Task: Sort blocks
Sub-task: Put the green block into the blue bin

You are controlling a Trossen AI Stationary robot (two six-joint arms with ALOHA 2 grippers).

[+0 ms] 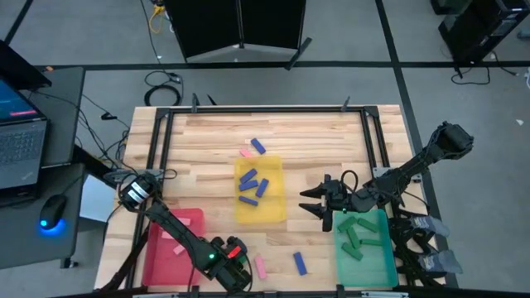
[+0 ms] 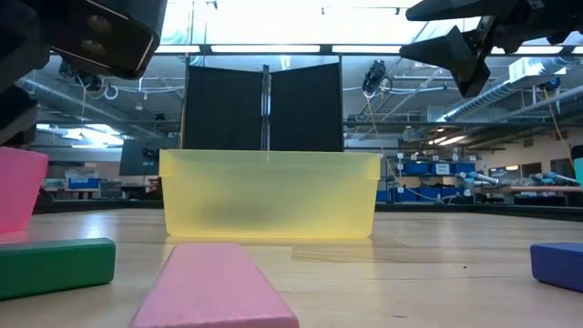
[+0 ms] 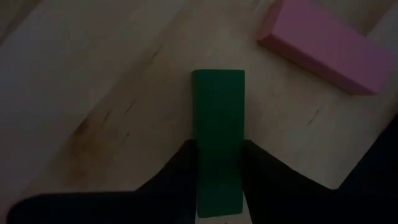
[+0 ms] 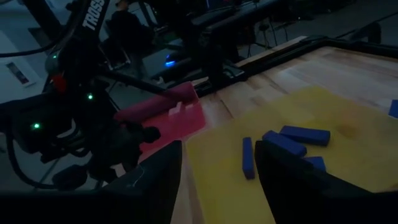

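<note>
Robotics lab in an open industrial hall

A slatted wooden table (image 1: 273, 132) in a black metal frame stands on grey floor, with cables (image 1: 163, 85) trailing off at 11 o'clock and a laptop (image 1: 18, 136) and lit mouse (image 1: 52, 212) on a side desk at 9 o'clock. Across the table, the low view shows exposed ceiling ducts (image 2: 64, 96), strip lights (image 2: 273, 48), a black partition (image 2: 264, 105) and shelving with blue bins (image 2: 428, 169).

Grey floor (image 1: 83, 33), laptop (image 1: 18, 136) on side desk, black panel (image 2: 262, 105) behind.
</note>
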